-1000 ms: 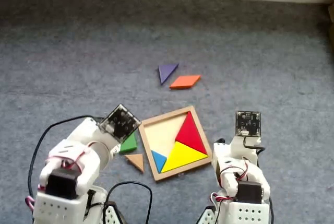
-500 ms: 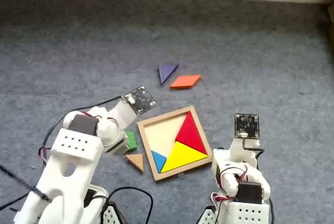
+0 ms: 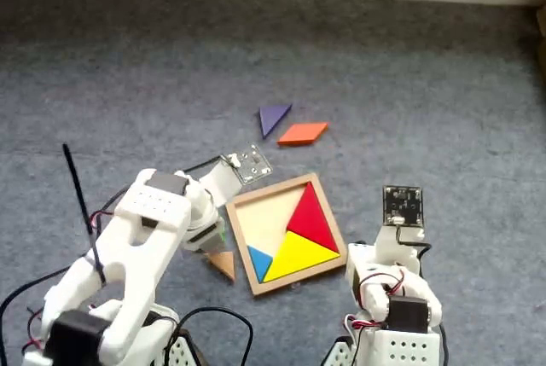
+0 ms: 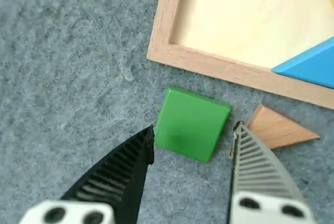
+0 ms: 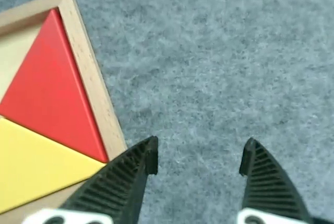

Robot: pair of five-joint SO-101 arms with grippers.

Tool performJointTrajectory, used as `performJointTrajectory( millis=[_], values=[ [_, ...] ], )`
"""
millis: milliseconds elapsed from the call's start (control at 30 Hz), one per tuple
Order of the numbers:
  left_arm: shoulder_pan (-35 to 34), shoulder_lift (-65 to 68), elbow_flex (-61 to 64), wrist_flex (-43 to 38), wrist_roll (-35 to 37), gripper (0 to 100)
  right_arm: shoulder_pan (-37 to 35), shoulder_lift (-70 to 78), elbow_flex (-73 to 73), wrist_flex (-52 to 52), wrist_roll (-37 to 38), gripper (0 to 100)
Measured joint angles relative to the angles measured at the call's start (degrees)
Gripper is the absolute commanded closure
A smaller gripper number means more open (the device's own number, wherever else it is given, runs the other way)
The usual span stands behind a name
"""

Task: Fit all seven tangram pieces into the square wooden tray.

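The left tool (image 4: 194, 130) hangs released over the green square (image 4: 192, 124), a finger on each side, just outside the tray (image 4: 209, 65). The tan triangle (image 4: 279, 129) lies beside the square, near the same rim. Inside the tray sit the red triangle (image 3: 311, 215), yellow triangle (image 3: 299, 255) and blue triangle (image 3: 258, 260). The right tool (image 5: 199, 153), also released, hovers over bare surface (image 5: 235, 51) just off the tray's rim by the red triangle. The purple triangle (image 3: 273, 116) and orange parallelogram (image 3: 303, 133) lie well beyond the tray's far corner.
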Motion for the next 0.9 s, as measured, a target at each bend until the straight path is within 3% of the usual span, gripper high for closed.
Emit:
performJointTrajectory(
  millis=[367, 600, 900],
  values=[
    [0.3, 13.4, -5.9, -0.3, -6.8, 87, 0.0, 0.0, 0.0, 0.0, 0.0, 74.6],
    [0.4, 13.9, -6.5, -0.3, -7.2, 88, 0.0, 0.0, 0.0, 0.0, 0.0, 74.6],
    [0.4, 14.2, -7.4, -0.3, -7.2, 99, 0.0, 0.0, 0.0, 0.0, 0.0, 74.6]
  ],
)
